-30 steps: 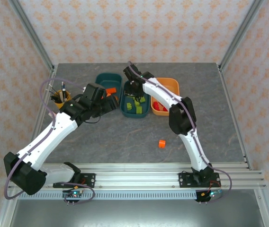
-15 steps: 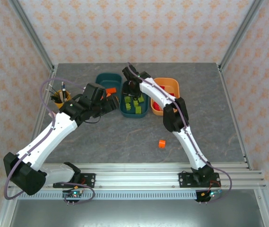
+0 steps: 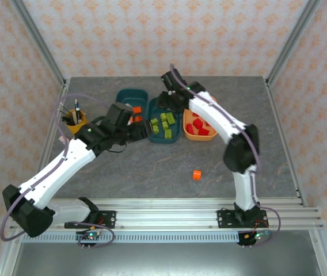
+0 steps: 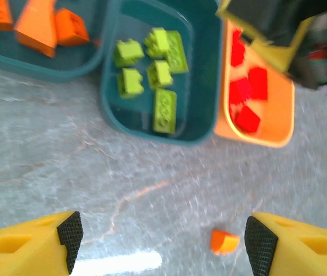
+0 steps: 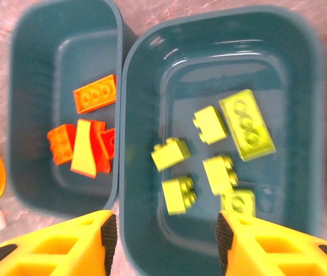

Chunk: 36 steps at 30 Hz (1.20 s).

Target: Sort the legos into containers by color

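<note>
My left fingers (image 4: 164,244) are spread wide with nothing in them, hovering high by the front of the teal tubs, well away from a stray orange brick (image 4: 224,241). My right fingers (image 5: 166,233) gape empty too, above the middle teal tub (image 5: 290,75) of green bricks (image 5: 247,123). The orange bricks (image 5: 94,95) sit in the left teal tub (image 5: 37,57), red ones (image 4: 257,83) in the orange tub (image 4: 273,123).

Peach floral wallpaper walls (image 3: 163,34); grey marbled tabletop (image 3: 152,167); metal corner posts (image 3: 40,43), probably aluminium; even light.
</note>
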### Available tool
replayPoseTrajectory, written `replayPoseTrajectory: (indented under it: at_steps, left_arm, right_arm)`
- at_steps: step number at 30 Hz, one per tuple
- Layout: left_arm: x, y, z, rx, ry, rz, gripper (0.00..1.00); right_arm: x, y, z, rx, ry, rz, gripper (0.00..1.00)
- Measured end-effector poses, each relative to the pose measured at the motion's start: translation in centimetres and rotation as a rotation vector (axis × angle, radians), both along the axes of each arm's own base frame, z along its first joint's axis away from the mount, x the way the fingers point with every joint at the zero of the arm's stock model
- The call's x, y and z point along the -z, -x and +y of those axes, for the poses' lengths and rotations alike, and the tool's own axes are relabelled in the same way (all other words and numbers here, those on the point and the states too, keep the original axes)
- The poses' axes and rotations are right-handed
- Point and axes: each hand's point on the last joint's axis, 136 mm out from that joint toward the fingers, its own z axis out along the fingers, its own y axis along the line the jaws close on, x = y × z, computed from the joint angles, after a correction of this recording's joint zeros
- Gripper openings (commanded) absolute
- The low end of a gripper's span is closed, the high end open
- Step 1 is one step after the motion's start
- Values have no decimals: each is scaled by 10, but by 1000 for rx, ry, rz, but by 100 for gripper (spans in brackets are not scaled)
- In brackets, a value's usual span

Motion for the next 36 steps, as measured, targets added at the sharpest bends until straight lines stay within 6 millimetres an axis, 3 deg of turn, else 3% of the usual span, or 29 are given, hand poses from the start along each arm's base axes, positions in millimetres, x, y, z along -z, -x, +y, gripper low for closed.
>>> replayPoseTrajectory:
  at_steps: [2, 4, 6, 11, 17, 22, 28, 31, 36]
  left_arm:
    - [8, 10, -23, 86, -24, 17, 77]
    - [21, 20, -43, 162, -57, 42, 77]
    - [37, 31, -61, 233, -101, 71, 77]
    - [84, 58, -100, 373, -213, 161, 75]
    - [118, 80, -158, 499, -297, 200, 73]
    - [148, 95, -193, 538, -341, 235, 73]
    - [183, 91, -230, 524, -385, 267, 74]
    - [198, 87, -239, 502, -410, 279, 72]
    - [215, 78, -233, 443, -487, 286, 63]
  right_arm:
    - [-22, 29, -28, 36, -11, -44, 51]
    - [-28, 59, -53, 64, -13, -59, 51]
    - [-22, 89, -79, 96, -4, -48, 51]
    - [16, 173, -139, 170, 32, 62, 53]
    - [11, 251, -194, 240, -3, 89, 56]
    - [11, 287, -219, 278, -18, 115, 57]
    - [16, 309, -234, 308, -29, 139, 57]
    - [16, 317, -239, 320, -43, 139, 57]
    - [15, 325, -243, 331, -67, 131, 57]
